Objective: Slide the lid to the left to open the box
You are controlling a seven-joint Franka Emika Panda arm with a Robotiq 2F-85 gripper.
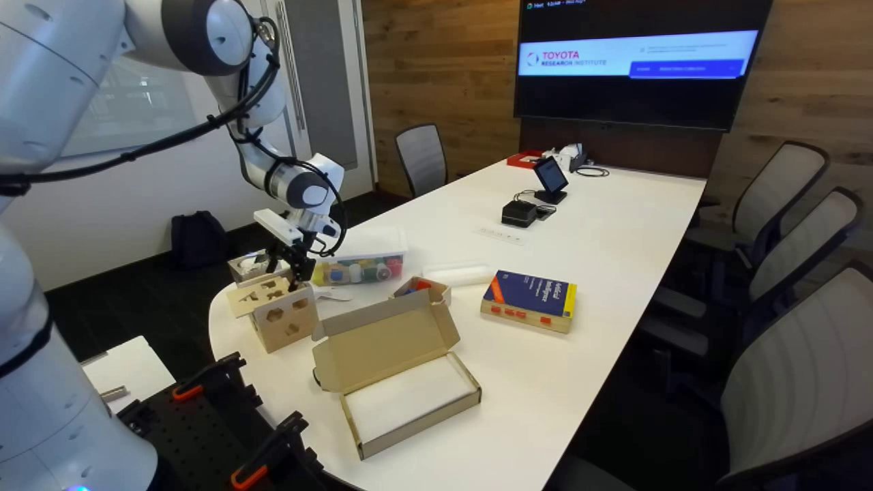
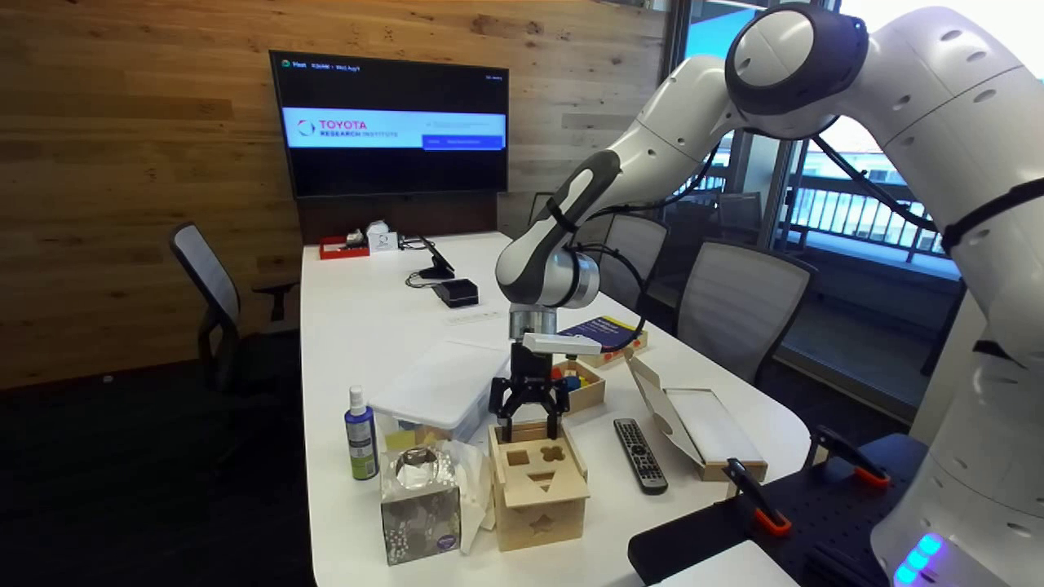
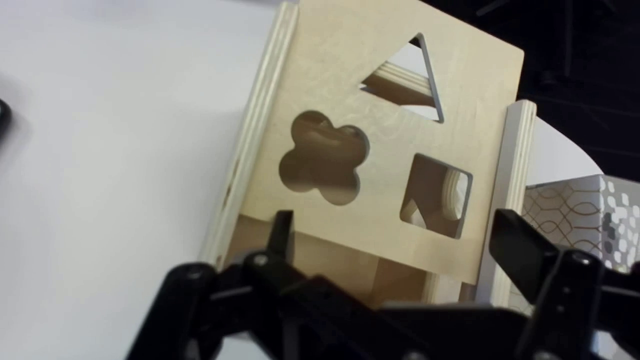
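Observation:
The lid (image 3: pixel 385 135) is a thin light-wood panel with triangle, clover and square cut-outs. It lies between the two top rails of the light-wood box (image 3: pixel 252 130), slid partway out. In an exterior view the lid (image 2: pixel 522 492) overhangs one end of the box (image 2: pixel 563 526), and the lid (image 1: pixel 243 305) also sticks out in an exterior view. A gap at the opposite end shows the box's inside. My gripper (image 3: pixel 394 227) is open over that gap, fingers spread near the lid's edge; contact cannot be told. The gripper (image 2: pixel 529 430) points down at the box's far end.
A tissue box (image 2: pixel 420 514) and spray bottle (image 2: pixel 360 440) stand beside the box. A remote (image 2: pixel 640 456) and open cardboard box (image 1: pixel 423 426) lie on its other side. A plastic bin (image 2: pixel 440 383), a small wooden tray (image 2: pixel 589 397) with coloured blocks and a book (image 1: pixel 528 293) are behind.

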